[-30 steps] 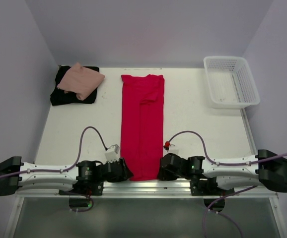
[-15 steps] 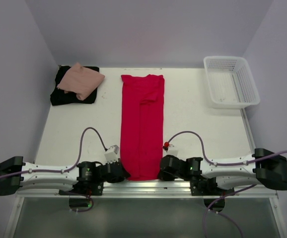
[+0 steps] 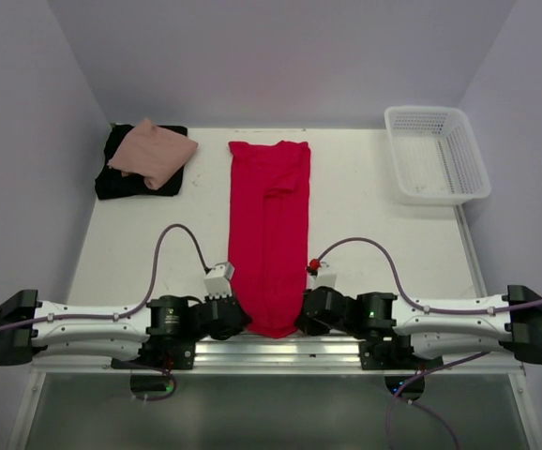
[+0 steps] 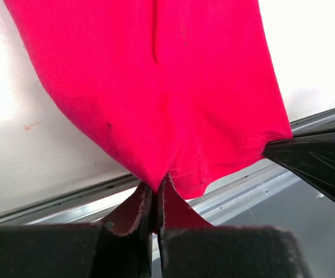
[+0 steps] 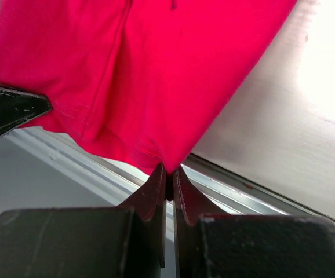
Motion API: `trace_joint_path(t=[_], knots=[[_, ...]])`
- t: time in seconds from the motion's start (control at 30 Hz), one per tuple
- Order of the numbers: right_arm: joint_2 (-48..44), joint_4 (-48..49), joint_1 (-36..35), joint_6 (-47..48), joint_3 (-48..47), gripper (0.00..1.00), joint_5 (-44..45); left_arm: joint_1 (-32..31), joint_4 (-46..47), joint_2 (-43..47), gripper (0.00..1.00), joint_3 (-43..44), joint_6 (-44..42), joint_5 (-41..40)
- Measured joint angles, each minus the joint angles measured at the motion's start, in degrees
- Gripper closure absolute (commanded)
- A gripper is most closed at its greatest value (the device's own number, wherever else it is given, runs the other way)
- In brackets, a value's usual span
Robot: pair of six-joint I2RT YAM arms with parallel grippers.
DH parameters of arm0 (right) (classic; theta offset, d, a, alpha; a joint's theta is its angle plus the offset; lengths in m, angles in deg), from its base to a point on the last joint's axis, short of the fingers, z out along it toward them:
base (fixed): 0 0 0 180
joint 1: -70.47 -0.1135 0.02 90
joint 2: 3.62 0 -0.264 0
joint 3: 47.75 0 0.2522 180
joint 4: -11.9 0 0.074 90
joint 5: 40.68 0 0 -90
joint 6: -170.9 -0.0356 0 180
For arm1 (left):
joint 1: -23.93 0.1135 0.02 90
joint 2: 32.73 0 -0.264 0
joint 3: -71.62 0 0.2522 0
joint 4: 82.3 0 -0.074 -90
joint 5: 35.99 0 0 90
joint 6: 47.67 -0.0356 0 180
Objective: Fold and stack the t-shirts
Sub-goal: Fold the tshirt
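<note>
**Left gripper (image 3: 240, 322) and right gripper (image 3: 301, 322) both clamping down on the red t-shirt (image 3: 269, 225)**

So in the left wrist view, the left gripper (image 4: 156, 197) is squeezing its fingers tight together on one near corner of the red t-shirt (image 4: 156, 87), with the hem sandwiched between them. Same deal on the other side: the right gripper (image 5: 168, 176) is pinching the opposite near corner of the red t-shirt (image 5: 127, 63), jaws closed right on the cloth. Each wrist camera is also catching the other gripper's black tip at the far end of the hem.

The shirt itself is lying as a long narrow strip, folded lengthwise, running down the middle of the table (image 3: 374, 225) from the collar at the far end to the hem at the near edge. That hem is curving between the two grips, just above the metal rail (image 3: 271, 349).

Further out, the pink t-shirt (image 3: 154, 150) is sitting folded on top of the black t-shirt (image 3: 119, 180) in the far left corner, well apart from both grippers. The white basket (image 3: 437, 155) is sitting at the far right corner.
</note>
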Motion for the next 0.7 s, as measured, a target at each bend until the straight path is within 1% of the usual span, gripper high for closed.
trace_joint_path(t=[0.17, 0.43, 0.7], knots=[[-2.5, -4.1, 0.0, 1.8, -2.0, 1.00, 2.8, -0.1, -3.3, 0.3, 1.00, 2.4, -0.7, -2.3], [-3.3, -10.6, 0.0, 4.8, -7.0, 1.00, 8.4, -0.1, -9.2, 0.9, 1.00, 5.3, -2.2, -7.4], [-1.0, -12.5, -0.2, 8.4, -11.1, 1.00, 13.7, -0.1, -9.7, -0.1, 1.00, 8.7, -6.6, -13.9]])
